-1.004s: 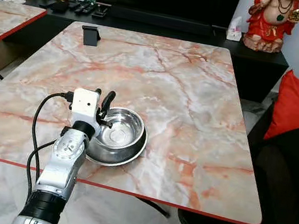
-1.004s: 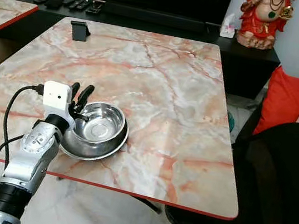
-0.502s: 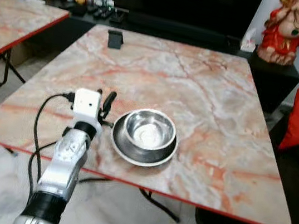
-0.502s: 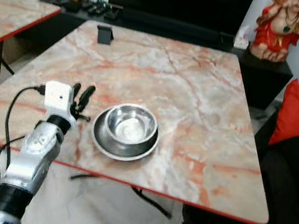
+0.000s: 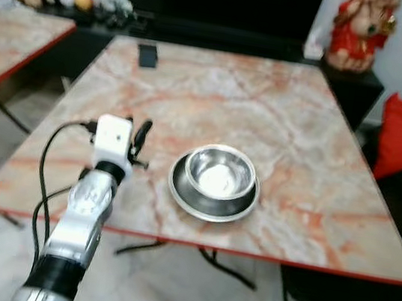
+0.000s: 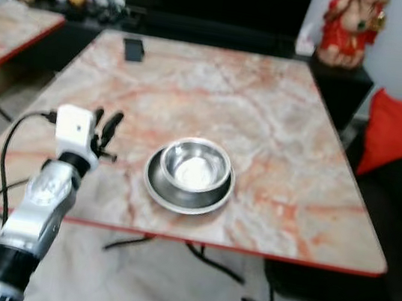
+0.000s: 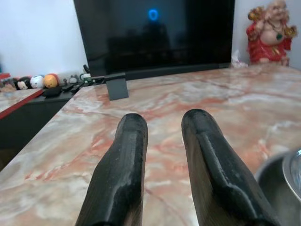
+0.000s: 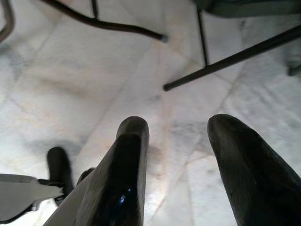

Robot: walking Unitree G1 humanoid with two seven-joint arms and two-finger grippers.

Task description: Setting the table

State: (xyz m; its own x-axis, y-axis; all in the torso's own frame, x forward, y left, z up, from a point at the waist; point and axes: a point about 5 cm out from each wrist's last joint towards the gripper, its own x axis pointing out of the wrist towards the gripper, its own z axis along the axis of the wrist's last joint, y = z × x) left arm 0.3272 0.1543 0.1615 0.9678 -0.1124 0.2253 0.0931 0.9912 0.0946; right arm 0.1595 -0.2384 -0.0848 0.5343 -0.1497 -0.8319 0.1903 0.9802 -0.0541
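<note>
Nearest, my right gripper [image 8: 176, 169]: smooth black fingers spread apart, empty, hanging over the pale marbled floor [image 8: 70, 80]. Next, my left gripper [image 5: 136, 141]: silver arm, white wrist block, rounded black fingers [image 7: 123, 179] parted by a narrow gap, holding nothing, above the desk [image 5: 303, 128] near its front edge. Just beside it, apart: round polished steel bowl [image 5: 220, 174] sitting in a shallow steel plate [image 5: 188, 198]. Desk: glossy peach-veined marble, red-edged. Far side: small black stand [image 5: 148, 55]; beyond, red figurine [image 5: 354, 31].
</note>
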